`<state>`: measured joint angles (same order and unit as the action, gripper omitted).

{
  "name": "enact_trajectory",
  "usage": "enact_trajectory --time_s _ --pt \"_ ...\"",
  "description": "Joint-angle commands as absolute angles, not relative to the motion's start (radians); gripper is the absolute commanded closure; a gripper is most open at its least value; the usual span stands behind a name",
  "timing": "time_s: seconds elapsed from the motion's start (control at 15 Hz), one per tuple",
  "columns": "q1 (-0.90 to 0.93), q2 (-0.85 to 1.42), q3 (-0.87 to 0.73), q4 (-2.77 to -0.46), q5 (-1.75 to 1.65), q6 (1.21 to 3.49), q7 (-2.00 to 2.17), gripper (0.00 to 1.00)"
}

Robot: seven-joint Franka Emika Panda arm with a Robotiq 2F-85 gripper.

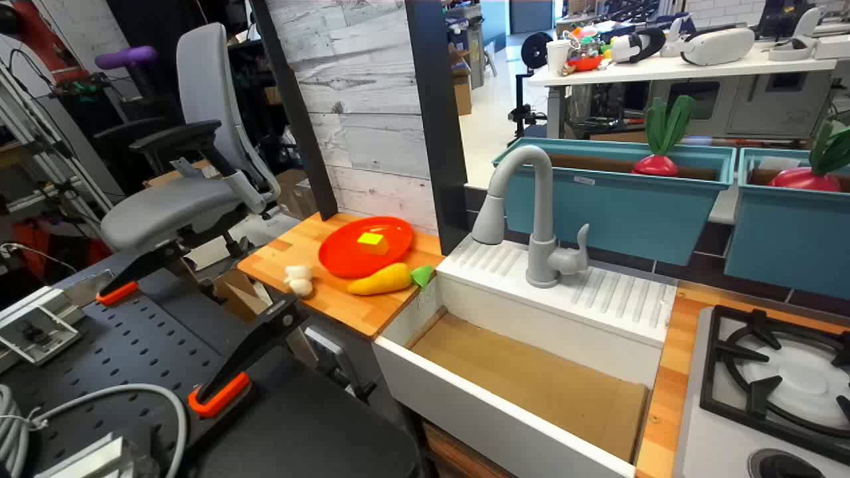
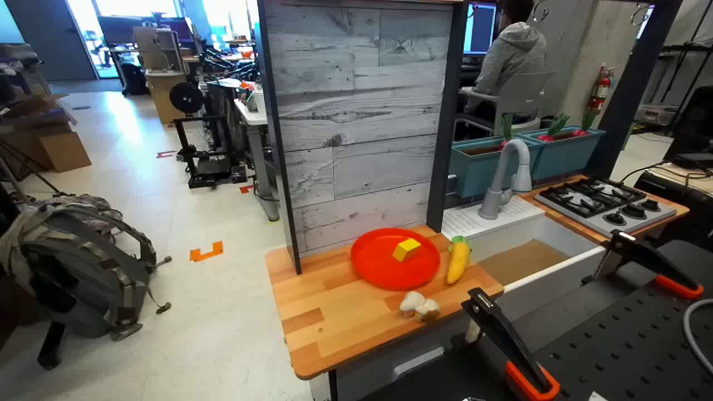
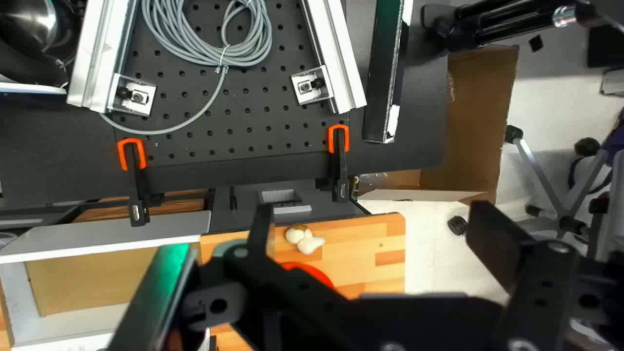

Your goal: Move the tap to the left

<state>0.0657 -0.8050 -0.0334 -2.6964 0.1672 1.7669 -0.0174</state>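
The tap (image 1: 544, 192) is a tall grey gooseneck on a round base at the back of the white sink (image 1: 505, 431). Its spray head hangs over the ridged ledge on the left side in this exterior view. A short lever handle (image 1: 572, 259) sticks out on the right. The tap also shows in an exterior view (image 2: 497, 175), where its spout curves to the right. My gripper (image 3: 373, 219) shows only in the wrist view, with its fingers wide apart and nothing between them, high above the wooden counter. The tap is not visible in the wrist view.
A red plate (image 1: 339, 262) with a yellow block (image 1: 373, 244), a yellow vegetable (image 1: 382, 280) and white garlic-like pieces (image 1: 299, 281) lie on the wooden counter. A plank wall (image 2: 362, 111), teal planters (image 1: 611, 206) and a stove (image 1: 790, 378) flank the sink. Orange-tipped clamps (image 1: 222, 395) sit on the black table.
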Motion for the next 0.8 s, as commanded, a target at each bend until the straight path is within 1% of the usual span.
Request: enact_trajectory --time_s 0.0,0.47,0.6,0.73 --pt "0.053 -0.804 -0.023 -2.695 0.174 1.764 -0.025 0.0" --pt "0.051 -0.799 -0.027 -2.694 0.176 1.78 -0.028 0.0" --pt "0.045 -0.757 -0.039 -2.683 0.182 1.854 -0.042 0.0" --pt "0.035 -0.7 -0.054 -2.671 0.196 1.988 -0.044 0.0"
